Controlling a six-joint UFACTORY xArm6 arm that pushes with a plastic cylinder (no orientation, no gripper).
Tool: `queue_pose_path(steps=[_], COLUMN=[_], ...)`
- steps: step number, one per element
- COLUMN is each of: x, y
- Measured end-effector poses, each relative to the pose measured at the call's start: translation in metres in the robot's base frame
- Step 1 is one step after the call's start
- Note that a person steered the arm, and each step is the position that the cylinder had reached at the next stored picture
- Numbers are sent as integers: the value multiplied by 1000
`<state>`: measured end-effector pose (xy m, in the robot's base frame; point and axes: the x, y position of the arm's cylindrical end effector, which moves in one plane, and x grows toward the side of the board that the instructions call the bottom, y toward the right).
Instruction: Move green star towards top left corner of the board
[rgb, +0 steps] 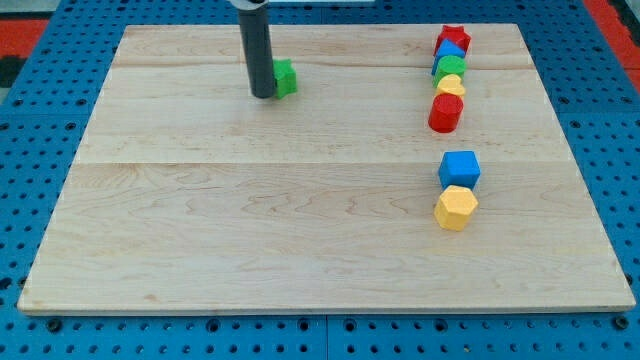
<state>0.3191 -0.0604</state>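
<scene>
Rod planted upright on the wooden board (200, 230), my tip (264, 96) down near the top edge, left of centre, and it's right up against the green star (285, 77), which sits just to the tip's right, partly hidden behind the rod! No jaws on this arm at all, just the bare rod end, so nothing is open, closed or gripped. The star lies well short of the top left corner. Over toward the top right corner, a tight line of blocks: red star (455, 38) at the top, then a blue block (449, 50), a green block (449, 67), a yellow block (451, 86) and a red cylinder (444, 113), each touching or overlapping the next. Below them, apart from the line, a blue cube (460, 168) touches a yellow hexagonal block (456, 208) near the right edge.
</scene>
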Motion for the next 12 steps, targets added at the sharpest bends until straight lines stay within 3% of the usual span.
queue_pose_path(steps=[1, 2, 3, 4, 5, 6, 7, 8, 9, 10, 12], x=[2, -34, -85, -54, -30, -20, -38, -5, -2, -46, -51], y=[61, 62, -10, -2, 57, 16, -79, -59, -107, -128, -126])
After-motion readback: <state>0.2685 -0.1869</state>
